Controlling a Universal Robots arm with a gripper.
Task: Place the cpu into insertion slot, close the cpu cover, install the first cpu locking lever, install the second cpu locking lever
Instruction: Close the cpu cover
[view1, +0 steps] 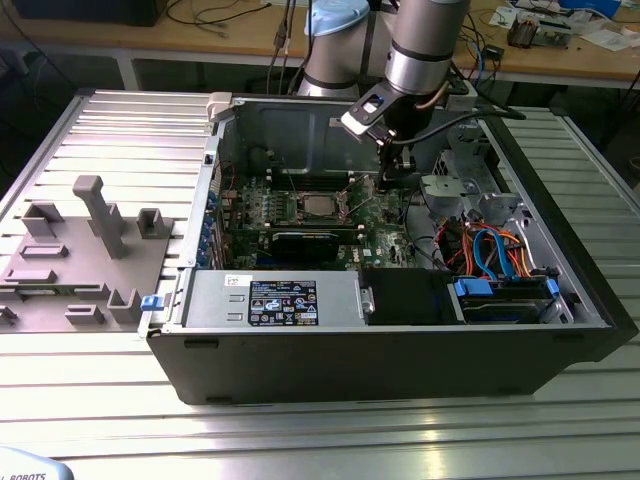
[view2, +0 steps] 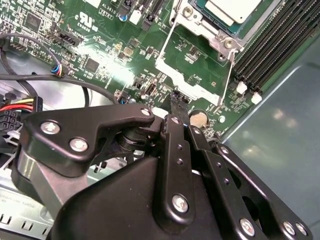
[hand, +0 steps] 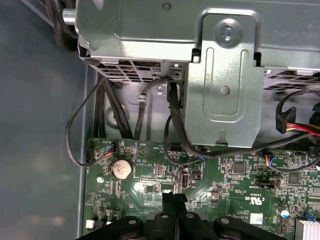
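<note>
Now: chip seated, cover open

From my desk, the gripper (view2: 179, 102) has its fingers pressed together with nothing between them. Its tip sits low over the green motherboard (view2: 100, 45), just beside the coin battery (view2: 199, 118); I cannot tell whether it touches. The cpu (view2: 231, 7) lies flat in the insertion slot (view2: 207, 29), silver top up. The cpu cover (view2: 170, 69) lies open off the slot, on the gripper's side, with bare board showing through its cut-out. In the exterior view the arm (view1: 425, 50) reaches down into the open computer case (view1: 380, 350).
</note>
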